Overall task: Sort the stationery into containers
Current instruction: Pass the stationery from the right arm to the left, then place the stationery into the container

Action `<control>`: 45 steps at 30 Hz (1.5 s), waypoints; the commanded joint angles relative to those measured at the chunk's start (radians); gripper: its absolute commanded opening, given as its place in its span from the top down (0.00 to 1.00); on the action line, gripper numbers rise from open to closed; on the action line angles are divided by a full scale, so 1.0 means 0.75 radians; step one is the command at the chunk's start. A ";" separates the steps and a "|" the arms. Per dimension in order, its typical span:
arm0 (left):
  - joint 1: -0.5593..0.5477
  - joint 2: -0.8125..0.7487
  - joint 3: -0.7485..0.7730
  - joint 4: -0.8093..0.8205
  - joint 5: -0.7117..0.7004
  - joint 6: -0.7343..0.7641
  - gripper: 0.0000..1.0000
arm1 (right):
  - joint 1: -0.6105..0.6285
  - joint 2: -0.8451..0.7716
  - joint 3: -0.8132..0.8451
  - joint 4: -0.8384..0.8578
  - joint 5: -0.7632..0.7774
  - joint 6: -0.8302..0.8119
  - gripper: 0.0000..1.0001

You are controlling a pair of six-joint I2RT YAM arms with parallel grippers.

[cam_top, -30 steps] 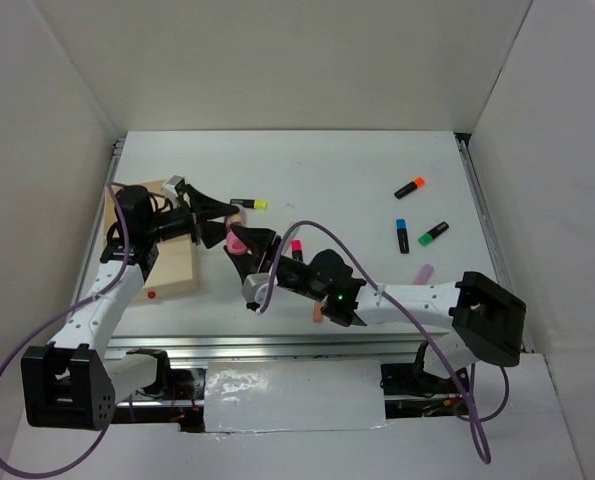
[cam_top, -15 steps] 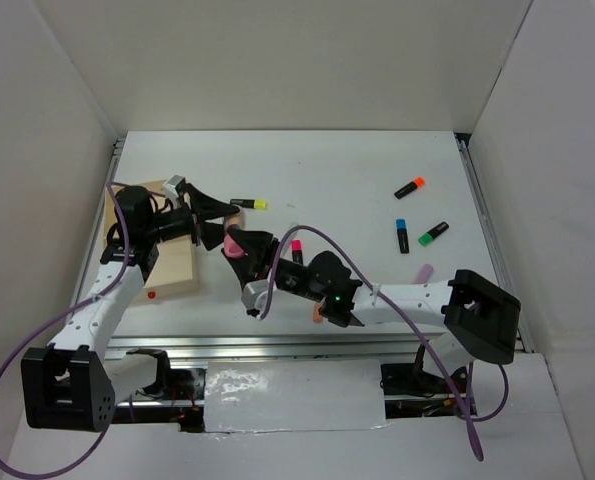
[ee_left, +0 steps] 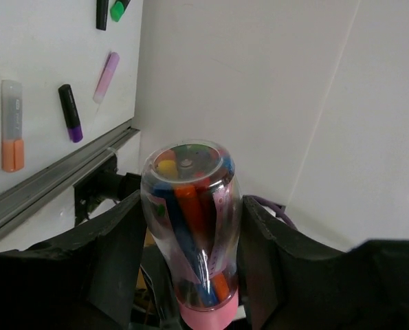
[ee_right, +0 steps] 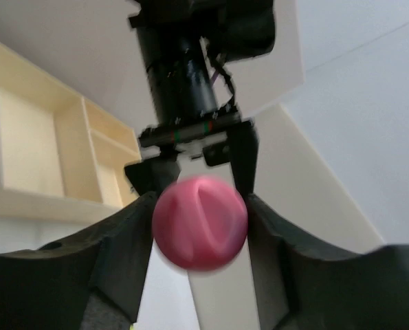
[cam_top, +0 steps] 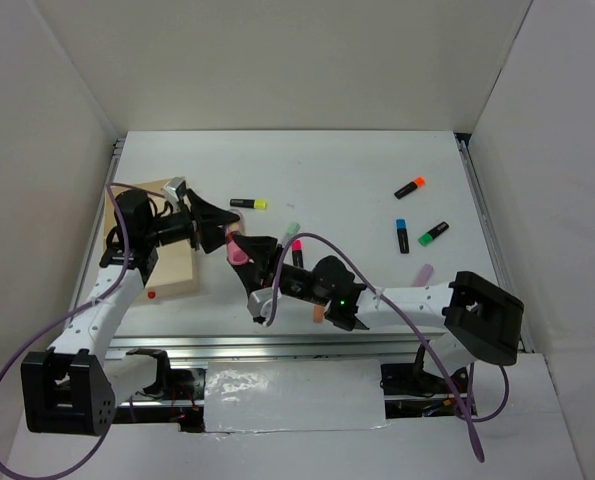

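Only the left gripper clamps one item, held between the two arms at about 8 o'clock on the bench (cam_top: 337,165), just right of the tray. The left gripper (ee_left: 192,206) is about half open and pinches the clear tube (ee_left: 190,237) by its sides, both fingers touching the plastic. The right gripper (ee_right: 199,206) is set narrower and letting go of the pink cap (ee_right: 200,221) at the tube's other end.

The tube is smooth transparent plastic, a cylinder with a rounded end, stuffed with markers; orange, blue and yellow show through the wall. The cap is round, matte pink, and blurred in the right wrist view.

The wooden tray (cam_top: 177,272) sits at 9 o'clock: light tan, rectangular, split into compartments, with a red dot (cam_top: 152,295) on the near rim.

Loose on the bench:
- yellow-capped marker (cam_top: 247,203) at 11 o'clock
- orange marker (cam_top: 409,187), blue marker (cam_top: 402,235) and green marker (cam_top: 433,233) at 2 to 3 o'clock
- pale lilac marker (cam_top: 423,272) at 4 o'clock
- pink-capped marker (cam_top: 297,250) just beside the right arm

The bench is flat matte white with a metal rail (cam_top: 277,343) along the near edge. Plain white walls stand on three sides.
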 commanded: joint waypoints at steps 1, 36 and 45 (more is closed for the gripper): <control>0.036 -0.042 0.024 0.049 0.163 0.125 1.00 | -0.013 -0.083 -0.074 -0.028 0.043 -0.008 0.38; 0.564 1.228 1.895 -1.426 -1.189 2.343 1.00 | -0.436 -0.822 -0.221 -1.223 0.280 0.737 0.16; 0.546 1.424 1.920 -1.399 -1.338 2.337 1.00 | -0.489 -0.828 -0.276 -1.207 0.227 0.774 0.16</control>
